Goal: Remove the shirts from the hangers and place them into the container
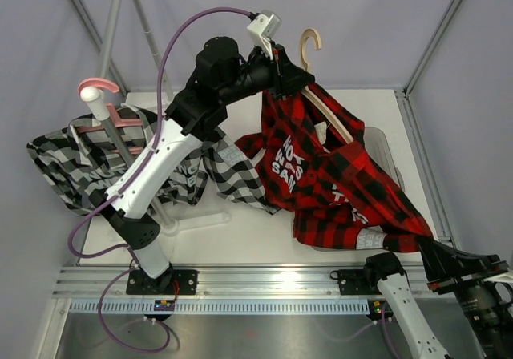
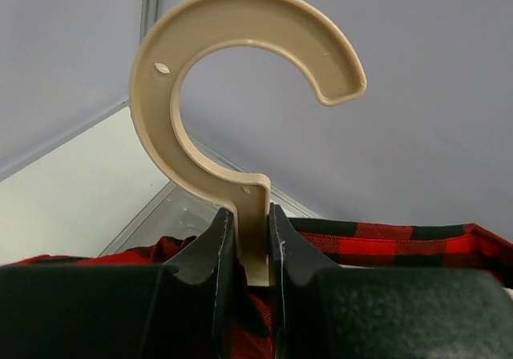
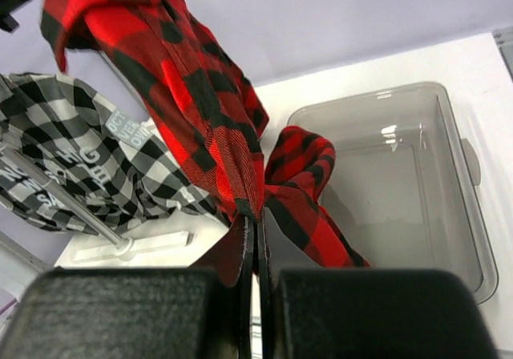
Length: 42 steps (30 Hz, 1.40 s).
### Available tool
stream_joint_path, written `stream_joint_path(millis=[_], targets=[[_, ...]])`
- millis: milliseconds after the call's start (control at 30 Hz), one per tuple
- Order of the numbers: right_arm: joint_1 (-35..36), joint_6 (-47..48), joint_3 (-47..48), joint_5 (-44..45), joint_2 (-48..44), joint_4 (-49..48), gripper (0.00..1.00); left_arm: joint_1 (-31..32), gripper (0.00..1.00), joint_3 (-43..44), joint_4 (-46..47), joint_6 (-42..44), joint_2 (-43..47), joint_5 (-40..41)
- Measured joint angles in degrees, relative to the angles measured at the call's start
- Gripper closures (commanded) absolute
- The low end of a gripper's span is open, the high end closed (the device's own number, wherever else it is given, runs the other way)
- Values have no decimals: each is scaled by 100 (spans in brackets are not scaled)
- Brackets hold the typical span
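Item: red shirt, on the beige hanger, held up over the container, its lower folds sagging at the container's left end.
Grip one: my left gripper clenched on the hanger's neck under the hook, high above the container's far-left side.
Grip two: my right gripper pinched tight on the shirt's hem, off the container's near side.
Long axis: the shirt runs diagonally from left gripper down to right; I judge the right arm nearer the container.
Pending: black-and-white shirt on the pink hanger, well left of the container.
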<state>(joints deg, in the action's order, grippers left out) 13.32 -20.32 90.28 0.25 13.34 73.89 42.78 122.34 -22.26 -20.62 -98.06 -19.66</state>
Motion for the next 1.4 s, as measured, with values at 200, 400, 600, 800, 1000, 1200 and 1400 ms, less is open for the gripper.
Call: stream_joint_path(millis=[200,400,600,800,1000,1200,1400], targets=[[-184,-385,-1141,-616,-109,-280,100,-216,100,-155,354,-643,70,-9],[-308,-870,-2983,-1047,216,-1668,100,-81,100,-262,680,-1008,160,-35],[-310,-1189,-3838,-1421,1405,-3569,100,61,100,-501,885,-1099,315,-181],[-310,-1228,-3963,-1639,2352,-4760,100,11,100,-850,1296,-1403,459,-597],[-133,-1167,-3615,-1755,3307,-5554,100,44,100,-850,2096,-2240,533,-1329],[442,-1025,-3613,-1486,3668,-5746,100,120,100,-791,2481,-2618,841,-1716],[509,-540,-3023,-1384,4092,-5945,100,114,100,-852,2573,-2625,1045,-2033]])
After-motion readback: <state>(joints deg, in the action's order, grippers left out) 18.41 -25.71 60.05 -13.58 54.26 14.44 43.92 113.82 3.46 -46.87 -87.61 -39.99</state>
